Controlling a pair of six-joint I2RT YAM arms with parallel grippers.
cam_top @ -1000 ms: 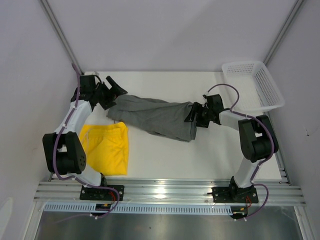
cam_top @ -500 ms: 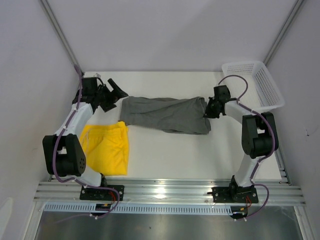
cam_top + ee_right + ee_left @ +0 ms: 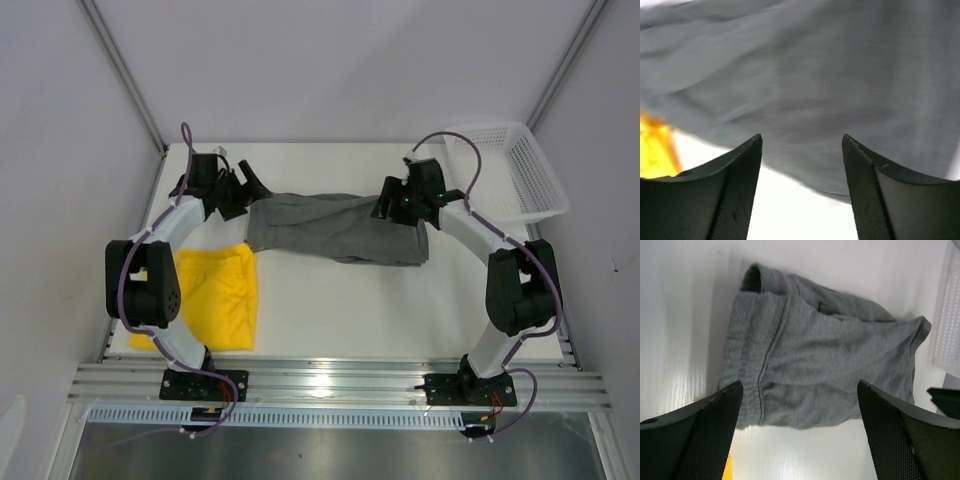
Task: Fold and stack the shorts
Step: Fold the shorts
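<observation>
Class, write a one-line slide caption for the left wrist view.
Open left hand above the rumpled grey-green shorts lying on the white table, mesh basket at the right edge.
</observation>
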